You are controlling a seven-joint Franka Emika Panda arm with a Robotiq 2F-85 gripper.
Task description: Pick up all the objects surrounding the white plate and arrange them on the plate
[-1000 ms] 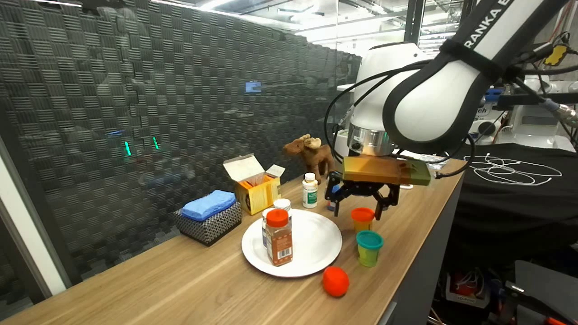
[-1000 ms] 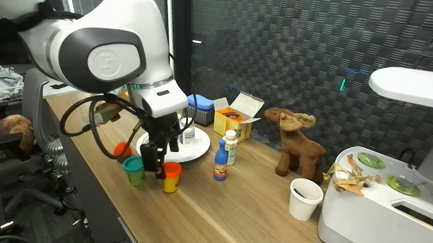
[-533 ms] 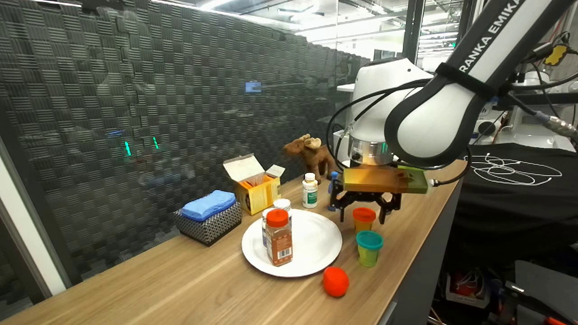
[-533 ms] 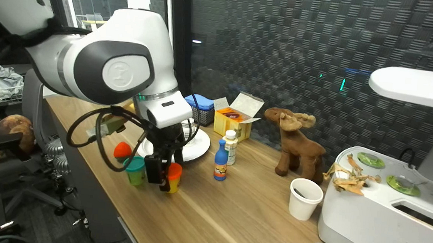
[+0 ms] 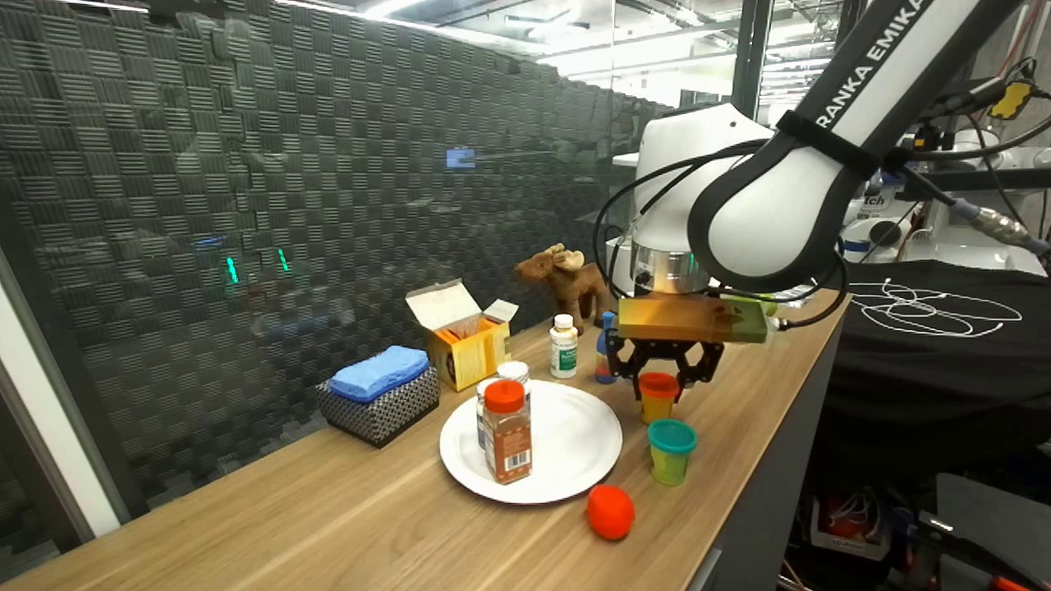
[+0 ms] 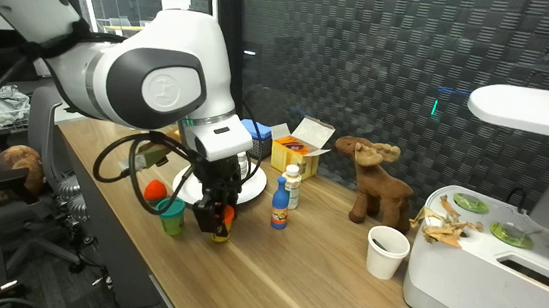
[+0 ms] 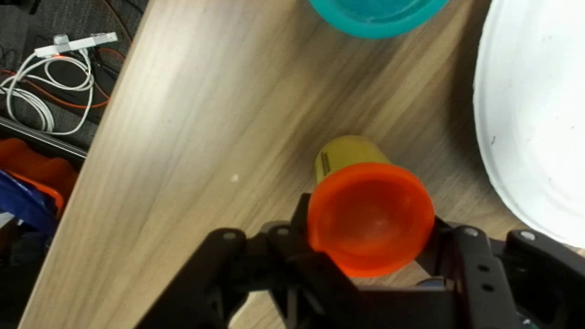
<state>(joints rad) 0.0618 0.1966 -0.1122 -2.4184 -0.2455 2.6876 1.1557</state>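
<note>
Clock faces read with twelve at the top of the view named. Step in hand, by our reading: securing the orange-lidded cup (image 7: 370, 214) for transfer. It stands off the white plate (image 5: 575, 447), at about two o'clock from it in an exterior view. The gripper (image 5: 658, 392) points down over it, one finger at nine and one at three on the lid's edge in the wrist view; we take it as clamped on the cup. We cannot tell how much of the body below the lid is pinched, nor whether the base bears on the wooden table (image 5: 353, 492).

Technique: a lid-only hold might pop the cap, so we should let the squeeze settle, then lift slowly and straight up. The teal-lidded cup (image 5: 671, 453) stands near, at twelve in the wrist view; getting the base above it first should avoid a knock. Then carry toward two in that view, over the rim. The spice jar (image 5: 509, 439) takes the plate's nine o'clock side in an exterior view; we favour three. Lower level, release on contact. The orange ball (image 5: 610, 513), just beside the rim between four and five, is still to place.
</note>
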